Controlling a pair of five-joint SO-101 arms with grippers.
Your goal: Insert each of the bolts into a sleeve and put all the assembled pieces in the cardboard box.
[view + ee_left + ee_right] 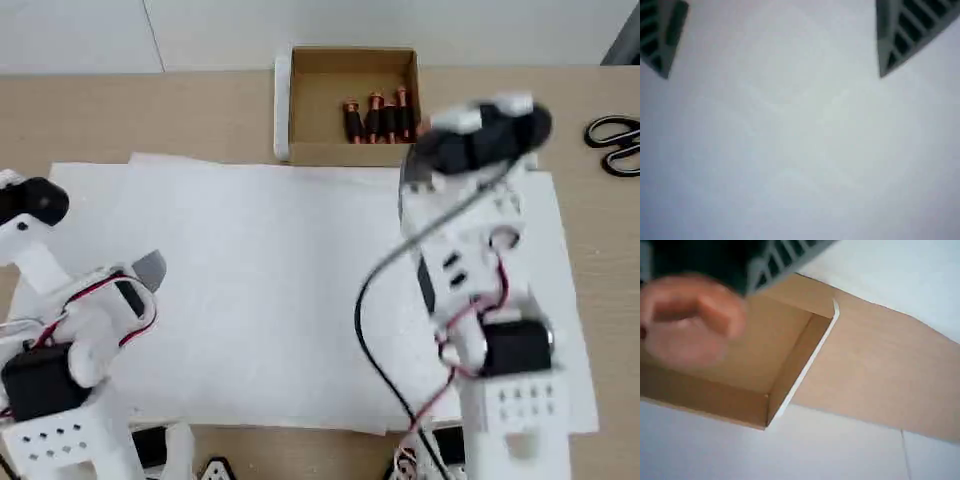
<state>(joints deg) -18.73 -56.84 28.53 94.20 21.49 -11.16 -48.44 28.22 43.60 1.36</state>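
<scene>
Wooden table (200,110), most of it under a white paper sheet (260,290). No loose bolts or sleeves on the paper as far as the high view reaches.

Left arm low at its own side. Left gripper (785,50) hangs over bare paper, fingers (905,35) spread wide, nothing between them.

Right arm stretched to the far edge of the paper, head at the cardboard box (350,152). Right gripper (755,270) hovers over the box's open interior with a copper-ended piece (690,320) close under it. Judged clamped on that piece, since it sits far nearer the lens than the box floor.

Box holds a row of assembled pieces (378,120), black sleeves with copper bolt heads, lying side by side. Scissors (615,142) lie well apart on the table.

Progress: near the end. Likely the last piece, waiting to be released into the box.

Hard to make out: whether the row is three or four; whether the held piece carries its sleeve; paper beneath the right arm is hidden.
</scene>
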